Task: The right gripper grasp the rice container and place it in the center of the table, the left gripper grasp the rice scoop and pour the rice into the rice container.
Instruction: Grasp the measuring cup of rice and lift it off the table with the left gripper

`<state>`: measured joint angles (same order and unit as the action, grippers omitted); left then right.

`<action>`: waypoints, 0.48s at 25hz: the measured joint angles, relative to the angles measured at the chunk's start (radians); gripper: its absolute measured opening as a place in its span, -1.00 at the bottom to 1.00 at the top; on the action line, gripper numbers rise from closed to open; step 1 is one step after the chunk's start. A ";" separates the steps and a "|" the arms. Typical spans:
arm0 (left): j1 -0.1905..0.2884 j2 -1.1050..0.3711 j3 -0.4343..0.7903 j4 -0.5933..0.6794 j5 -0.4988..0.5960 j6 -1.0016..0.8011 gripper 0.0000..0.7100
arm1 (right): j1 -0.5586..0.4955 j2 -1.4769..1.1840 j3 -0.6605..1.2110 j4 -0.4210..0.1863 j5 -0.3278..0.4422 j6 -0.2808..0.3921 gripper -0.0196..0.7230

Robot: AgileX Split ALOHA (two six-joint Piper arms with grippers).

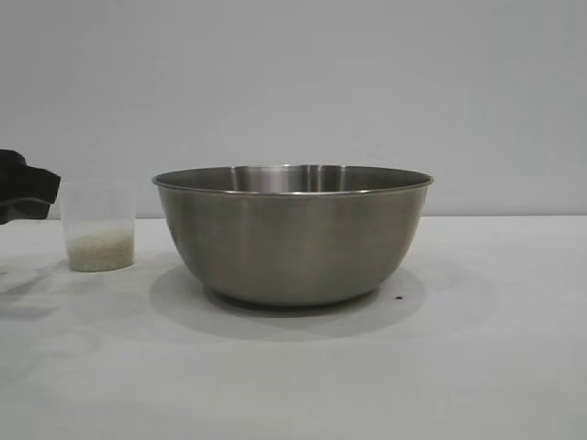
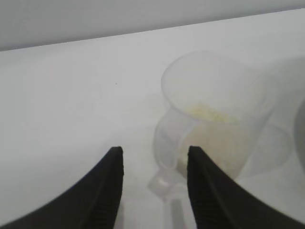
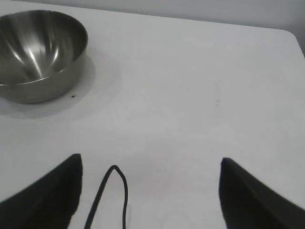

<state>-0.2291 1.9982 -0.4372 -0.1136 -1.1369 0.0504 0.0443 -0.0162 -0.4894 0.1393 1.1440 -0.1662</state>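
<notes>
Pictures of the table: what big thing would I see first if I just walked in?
The rice container, a shiny steel bowl, sits empty mid-table. Beside it, toward the left arm, stands the small clear rice scoop with rice at its bottom. The left gripper is open next to the scoop; the right gripper hangs open, away from the bowl.

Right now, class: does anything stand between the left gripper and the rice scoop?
Nothing visible does. The left gripper faces the rice scoop with jaws open, only bare table around; the rice container stands beyond it.
</notes>
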 joint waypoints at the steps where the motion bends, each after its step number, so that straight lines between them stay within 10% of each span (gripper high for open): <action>1: 0.000 0.012 -0.006 0.000 0.000 0.000 -0.14 | 0.000 0.000 0.000 0.000 0.000 0.000 0.42; 12: 0.000 0.056 -0.056 -0.009 0.000 0.000 -0.14 | 0.000 0.000 0.000 0.000 0.000 0.000 0.42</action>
<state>-0.2291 2.0539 -0.4932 -0.1231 -1.1369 0.0504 0.0443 -0.0162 -0.4894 0.1393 1.1440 -0.1662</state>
